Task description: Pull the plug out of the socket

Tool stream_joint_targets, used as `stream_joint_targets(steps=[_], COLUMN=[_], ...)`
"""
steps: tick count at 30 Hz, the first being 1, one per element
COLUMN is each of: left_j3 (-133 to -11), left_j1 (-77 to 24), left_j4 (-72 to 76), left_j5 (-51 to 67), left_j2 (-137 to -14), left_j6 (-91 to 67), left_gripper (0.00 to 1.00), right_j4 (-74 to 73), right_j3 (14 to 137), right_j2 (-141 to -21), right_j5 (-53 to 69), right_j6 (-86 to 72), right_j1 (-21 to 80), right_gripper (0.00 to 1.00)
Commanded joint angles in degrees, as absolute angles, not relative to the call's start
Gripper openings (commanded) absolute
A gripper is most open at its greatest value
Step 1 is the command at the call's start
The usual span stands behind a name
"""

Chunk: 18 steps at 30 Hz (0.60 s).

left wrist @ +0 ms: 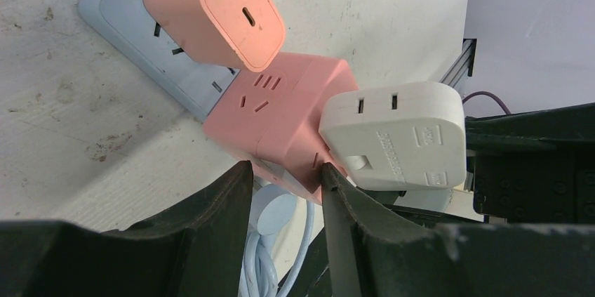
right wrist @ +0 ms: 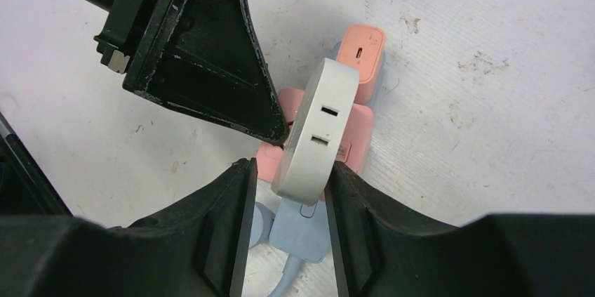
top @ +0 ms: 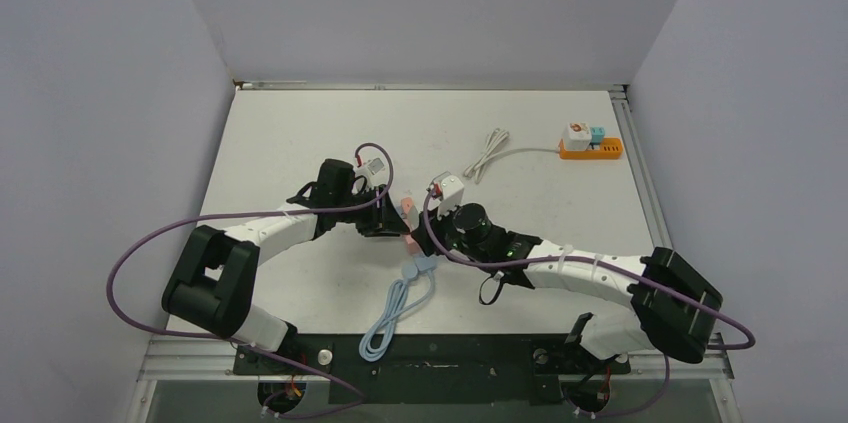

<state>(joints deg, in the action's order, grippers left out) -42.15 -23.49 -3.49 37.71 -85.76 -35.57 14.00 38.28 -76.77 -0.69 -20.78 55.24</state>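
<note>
The left gripper (left wrist: 284,169) is closing on the pink socket (left wrist: 281,114), the right gripper (right wrist: 289,167) is around the white plug (right wrist: 316,128), not yet pinching it, not pulled out yet.

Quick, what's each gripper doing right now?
Left gripper: closing on the pink socket cube.
Right gripper: around the white plug, not yet closed.

Two power strips (top: 590,150) (left wrist: 112,12), one pink cube socket (left wrist: 281,111), one large white plug (left wrist: 396,135)
</note>
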Motion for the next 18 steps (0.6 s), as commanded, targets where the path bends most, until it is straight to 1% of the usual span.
stream_joint_targets(steps=[1,9,12,16,18], left_j3=[-43.03,-43.07,-43.02,-43.07,-43.74], left_j1=[-23.65,-23.64,-23.64,-23.64,-23.96], left_j4=[-3.19,-3.18,-3.37,-3.75,-5.94], left_j5=[37.44,37.55,37.57,37.25,35.09], left_j2=[-86.91,-87.52,-87.76,-88.10,-88.31], left_j6=[-35.01,-35.29,-35.28,-35.21,-33.99], left_gripper=[0.36,0.34,0.34,0.33,0.30], right_j4=[16.14,14.69,14.33,13.61,13.00], right_j3=[41.11,42.16,42.25,42.53,42.62], right_j2=[-77.98,-79.80,-80.22,-80.83,-81.00], right_j5=[-3.88,-9.70,-11.32,-13.18,-14.08], right_j6=[-21.55,-23.22,-23.38,-24.19,-24.90], right_j1=[56.69,58.10,58.33,58.36,58.44], right_gripper=[0.41,0.37,0.33,0.27,0.20])
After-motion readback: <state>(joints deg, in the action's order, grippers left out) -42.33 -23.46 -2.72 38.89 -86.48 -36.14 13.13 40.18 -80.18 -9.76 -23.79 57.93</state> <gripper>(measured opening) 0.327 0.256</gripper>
